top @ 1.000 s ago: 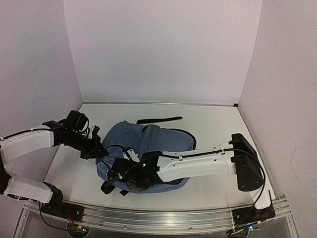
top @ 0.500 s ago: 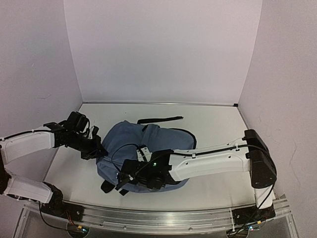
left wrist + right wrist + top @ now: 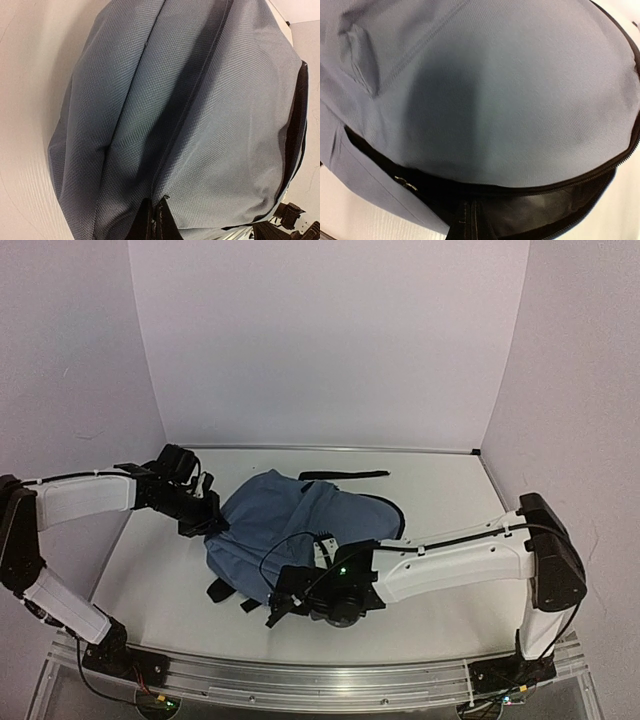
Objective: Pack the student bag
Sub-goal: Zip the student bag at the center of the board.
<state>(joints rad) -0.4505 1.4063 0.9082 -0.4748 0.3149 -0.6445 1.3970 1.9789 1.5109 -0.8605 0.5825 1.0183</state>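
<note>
The white worktop [image 3: 440, 490] is carrying the student bag [image 3: 290, 520], which is lying a little left of centre as a slate-blue mound, its rounded end pointing toward the left wall and its black-edged opening facing right and toward the near edge. The right arm [image 3: 450, 565] is reaching from its base at the near right corner across the front of the bag, low over the worktop, while the left arm [image 3: 85, 495] is stretching in from the left wall toward the bag's far-left end. The left jaws are pressing together on a fold of the blue fabric at that end, the cloth bunching into creases just above them in the left wrist view. The right jaws are shut with nothing between them, in front of the open gap at the bag's near edge, with the blue panel bulging above them in the right wrist view. A long black strap [image 3: 345, 476] is trailing flat on the worktop just behind the bag. Shorter black straps [image 3: 222, 590] are sticking out from under the near-left side. A small metal zip pull [image 3: 402, 181] is showing beside the gap.
</note>
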